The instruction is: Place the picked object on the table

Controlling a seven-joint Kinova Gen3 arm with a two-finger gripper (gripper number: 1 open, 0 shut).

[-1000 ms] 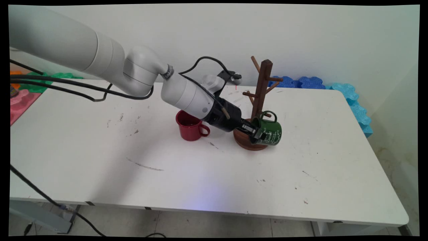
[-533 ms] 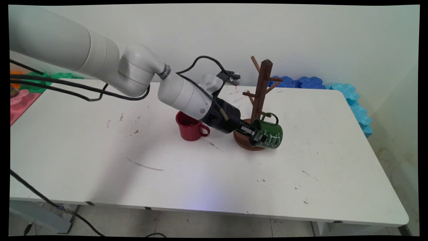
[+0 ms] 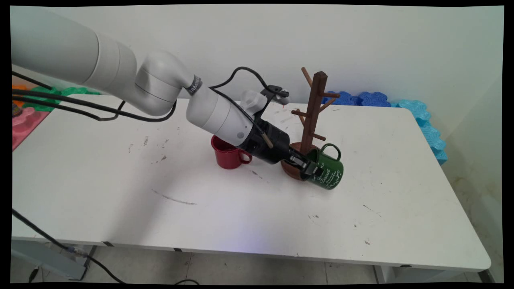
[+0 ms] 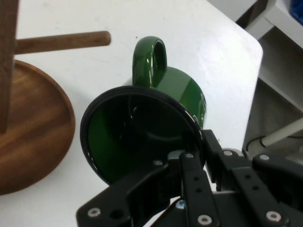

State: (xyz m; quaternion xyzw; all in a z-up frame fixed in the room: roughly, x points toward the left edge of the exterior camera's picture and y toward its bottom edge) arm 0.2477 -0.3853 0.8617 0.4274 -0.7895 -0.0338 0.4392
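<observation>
My gripper (image 3: 310, 169) is shut on the rim of a green mug (image 3: 328, 171) with white lettering, one finger inside and one outside. The mug is tilted, mouth toward the gripper, handle up, just right of the round base of a wooden mug tree (image 3: 312, 120). In the hand view the green mug (image 4: 142, 137) fills the middle, its handle pointing up, my gripper (image 4: 191, 153) clamped on its rim at the lower right. The mug tree's base (image 4: 33, 137) and a bare peg (image 4: 61, 41) lie to the left. A red mug (image 3: 229, 154) stands upright left of the tree, partly behind the arm.
Blue foam pieces (image 3: 421, 116) line the table's back right corner and right edge. Pink and green foam pieces (image 3: 24, 116) sit at the far left. Black cables hang from the arm over the table's left side.
The gripper has carried the green mug down and to the right, away from the tree's lower peg, and the mug has turned more upright.
</observation>
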